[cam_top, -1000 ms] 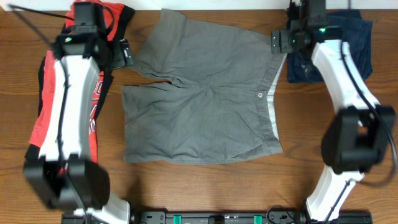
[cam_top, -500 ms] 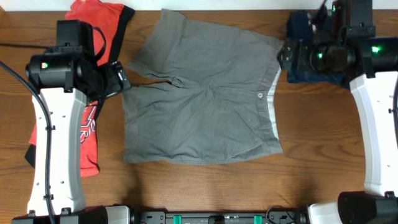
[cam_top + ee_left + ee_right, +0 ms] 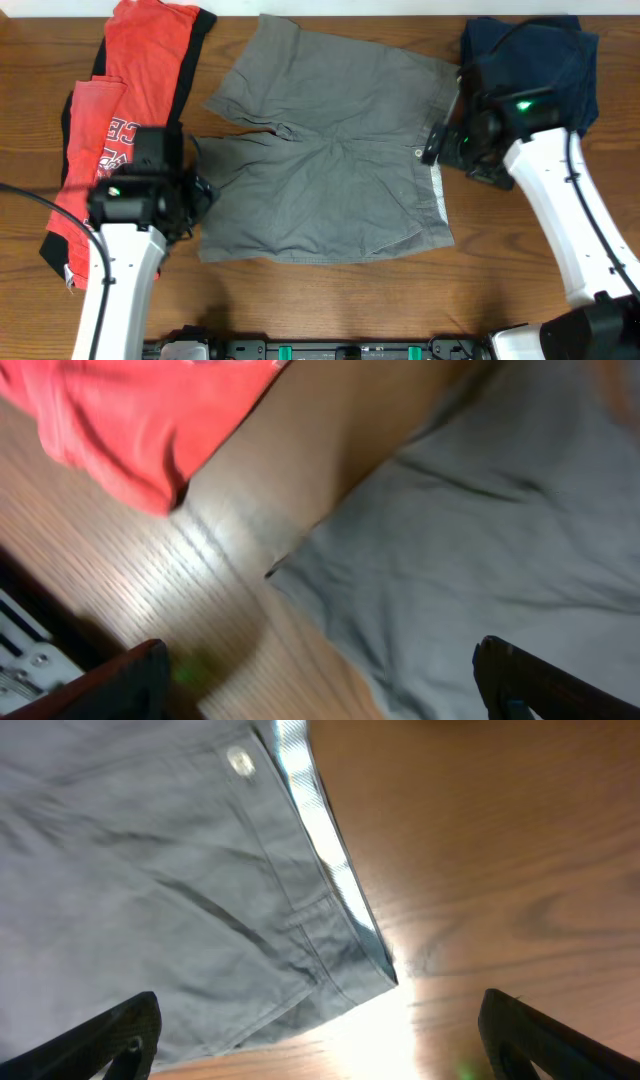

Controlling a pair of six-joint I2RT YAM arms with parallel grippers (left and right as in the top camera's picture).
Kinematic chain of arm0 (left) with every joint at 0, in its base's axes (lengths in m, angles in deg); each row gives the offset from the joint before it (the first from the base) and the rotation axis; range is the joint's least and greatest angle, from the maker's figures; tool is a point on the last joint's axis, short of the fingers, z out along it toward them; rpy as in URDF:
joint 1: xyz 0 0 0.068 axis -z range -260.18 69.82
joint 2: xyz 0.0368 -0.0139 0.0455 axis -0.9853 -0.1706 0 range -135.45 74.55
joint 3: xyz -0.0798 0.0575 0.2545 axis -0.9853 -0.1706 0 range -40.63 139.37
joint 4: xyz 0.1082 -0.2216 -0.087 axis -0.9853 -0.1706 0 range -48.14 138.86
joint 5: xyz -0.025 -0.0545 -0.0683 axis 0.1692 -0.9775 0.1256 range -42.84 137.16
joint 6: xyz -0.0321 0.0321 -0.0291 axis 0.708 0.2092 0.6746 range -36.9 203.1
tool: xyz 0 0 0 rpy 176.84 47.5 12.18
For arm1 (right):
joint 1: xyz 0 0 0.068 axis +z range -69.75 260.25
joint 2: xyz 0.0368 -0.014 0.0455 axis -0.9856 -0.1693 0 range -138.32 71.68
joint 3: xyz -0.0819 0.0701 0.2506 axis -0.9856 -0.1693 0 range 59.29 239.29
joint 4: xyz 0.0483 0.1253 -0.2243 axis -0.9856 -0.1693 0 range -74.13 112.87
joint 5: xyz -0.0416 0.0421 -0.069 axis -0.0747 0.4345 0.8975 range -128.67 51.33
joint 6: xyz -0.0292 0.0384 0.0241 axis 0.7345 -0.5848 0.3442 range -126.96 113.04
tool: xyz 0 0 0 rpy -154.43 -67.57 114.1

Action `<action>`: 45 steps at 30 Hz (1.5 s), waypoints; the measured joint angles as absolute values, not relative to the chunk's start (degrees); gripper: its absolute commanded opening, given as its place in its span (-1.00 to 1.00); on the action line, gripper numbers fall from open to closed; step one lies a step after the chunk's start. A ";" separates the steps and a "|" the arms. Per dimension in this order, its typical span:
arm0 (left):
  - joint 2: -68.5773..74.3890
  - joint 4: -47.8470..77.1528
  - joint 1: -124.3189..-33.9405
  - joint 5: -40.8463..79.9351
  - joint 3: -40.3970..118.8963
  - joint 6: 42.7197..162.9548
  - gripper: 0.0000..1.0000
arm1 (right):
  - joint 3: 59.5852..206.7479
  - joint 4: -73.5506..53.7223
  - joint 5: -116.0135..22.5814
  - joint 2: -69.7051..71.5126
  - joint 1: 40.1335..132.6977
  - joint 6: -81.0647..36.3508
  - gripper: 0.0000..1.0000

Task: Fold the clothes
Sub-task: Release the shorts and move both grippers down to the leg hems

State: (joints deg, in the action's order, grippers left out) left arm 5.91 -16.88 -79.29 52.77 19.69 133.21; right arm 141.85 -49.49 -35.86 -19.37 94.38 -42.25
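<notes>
The clothes, grey-khaki shorts (image 3: pixel 330 150), lie spread flat in the middle of the table, waistband to the right and legs to the left. My left gripper (image 3: pixel 200 192) hovers open at the hem of the near leg. In the left wrist view the shorts' corner (image 3: pixel 470 540) lies between the wide-apart fingertips (image 3: pixel 135 682), and nothing is held by the left gripper (image 3: pixel 320 690). My right gripper (image 3: pixel 432 145) is open over the waistband by the button (image 3: pixel 240 762). The right wrist view shows the waistband's near corner (image 3: pixel 370 965) above the right gripper (image 3: pixel 320 1040).
A red T-shirt (image 3: pixel 120 110) with white lettering lies left of the shorts, its edge also in the left wrist view (image 3: pixel 130 420). A dark navy folded garment (image 3: pixel 540 60) sits at the back right. Bare wooden table (image 3: pixel 330 300) runs along the front.
Both arms have swung toward the table's front. The left gripper went from the shorts' far leg to the near leg's hem. The right went from the far waistband corner to beside the button.
</notes>
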 measured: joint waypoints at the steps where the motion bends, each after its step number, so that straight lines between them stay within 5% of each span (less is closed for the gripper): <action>1: 5.98 -16.02 -79.29 52.77 17.76 134.54 0.96 | 140.04 -48.22 -35.73 -19.37 94.64 -42.84 0.98; 10: 5.63 5.02 -79.25 49.01 -1.32 140.77 0.96 | 130.07 -41.16 -35.08 -19.32 94.64 -45.22 0.98; 29: 0.45 16.15 -79.25 46.19 -9.45 141.86 0.83 | 124.33 -37.64 -35.03 -19.32 94.67 -45.57 0.94; 33: -3.57 17.99 -79.16 47.17 -8.33 141.97 0.51 | 123.76 -37.66 -35.06 -19.32 94.73 -45.57 0.83; 41: -6.66 20.78 -79.21 48.99 -6.93 141.67 -0.72 | 123.23 -39.32 -35.60 -19.32 96.87 -46.62 0.43; 45: -6.94 22.31 -79.16 47.76 -6.82 141.91 -0.88 | 120.78 -39.28 -36.10 -19.32 96.87 -48.56 0.43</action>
State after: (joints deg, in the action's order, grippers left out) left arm -6.94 22.31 -79.16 47.76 -6.82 141.91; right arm 120.78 -39.28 -36.10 -19.32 96.87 -48.56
